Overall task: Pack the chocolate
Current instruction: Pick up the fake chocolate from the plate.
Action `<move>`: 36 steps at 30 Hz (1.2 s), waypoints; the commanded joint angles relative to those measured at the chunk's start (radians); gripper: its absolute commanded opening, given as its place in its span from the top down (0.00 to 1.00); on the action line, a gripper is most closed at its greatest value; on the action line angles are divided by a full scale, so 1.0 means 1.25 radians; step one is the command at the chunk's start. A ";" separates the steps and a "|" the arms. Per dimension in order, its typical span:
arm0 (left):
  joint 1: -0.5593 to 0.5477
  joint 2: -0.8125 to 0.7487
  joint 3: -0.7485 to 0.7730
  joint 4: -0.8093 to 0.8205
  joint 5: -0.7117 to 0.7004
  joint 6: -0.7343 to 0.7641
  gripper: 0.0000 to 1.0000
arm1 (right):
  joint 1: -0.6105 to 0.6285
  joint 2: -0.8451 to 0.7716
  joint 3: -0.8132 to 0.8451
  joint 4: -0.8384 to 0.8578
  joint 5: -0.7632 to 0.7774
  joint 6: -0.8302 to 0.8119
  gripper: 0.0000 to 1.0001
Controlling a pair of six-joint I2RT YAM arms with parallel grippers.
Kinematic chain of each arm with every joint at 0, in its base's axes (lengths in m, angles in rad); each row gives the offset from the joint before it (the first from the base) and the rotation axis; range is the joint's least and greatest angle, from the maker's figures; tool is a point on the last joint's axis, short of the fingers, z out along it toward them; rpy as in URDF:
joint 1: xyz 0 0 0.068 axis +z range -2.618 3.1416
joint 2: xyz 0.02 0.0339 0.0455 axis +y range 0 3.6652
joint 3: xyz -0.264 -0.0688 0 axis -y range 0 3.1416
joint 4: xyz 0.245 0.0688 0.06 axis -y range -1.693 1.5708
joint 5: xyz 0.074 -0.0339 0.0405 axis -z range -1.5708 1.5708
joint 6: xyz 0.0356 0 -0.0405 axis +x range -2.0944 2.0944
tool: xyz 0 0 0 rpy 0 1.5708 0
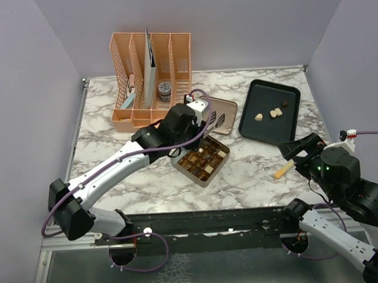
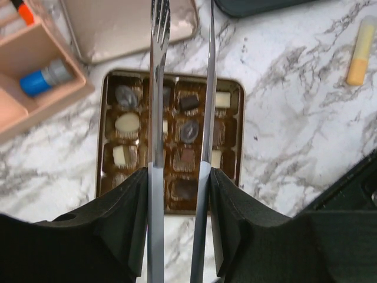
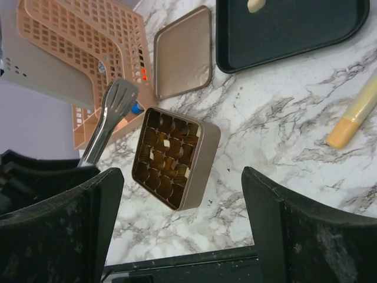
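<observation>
A square gold tin [image 1: 211, 177] sits mid-table with chocolate [image 1: 203, 158] in its cups: dark, light brown and cream pieces [image 2: 126, 122]. More chocolate [image 1: 275, 113] lies on the black tray [image 1: 257, 126] at the back right. My left gripper [image 1: 197, 125] is shut on metal tongs [image 2: 156, 118], which reach out above the tin [image 2: 238, 135]. I see nothing between the tongs' tips [image 3: 121, 94]. My right gripper [image 1: 301, 149] hangs open over the marble right of the tin [image 3: 206, 153], with nothing between its fingers [image 3: 294, 224].
The tin's gold lid [image 1: 220, 107] lies behind the tin. A peach desk organizer [image 1: 149, 80] with pens and a jar stands at the back. A yellow stick [image 1: 283, 170] lies on the marble near my right gripper. Purple walls close in both sides.
</observation>
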 commanded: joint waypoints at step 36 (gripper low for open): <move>-0.049 0.733 0.466 0.382 0.047 0.270 0.54 | -0.003 -0.008 0.048 -0.027 0.016 0.001 0.14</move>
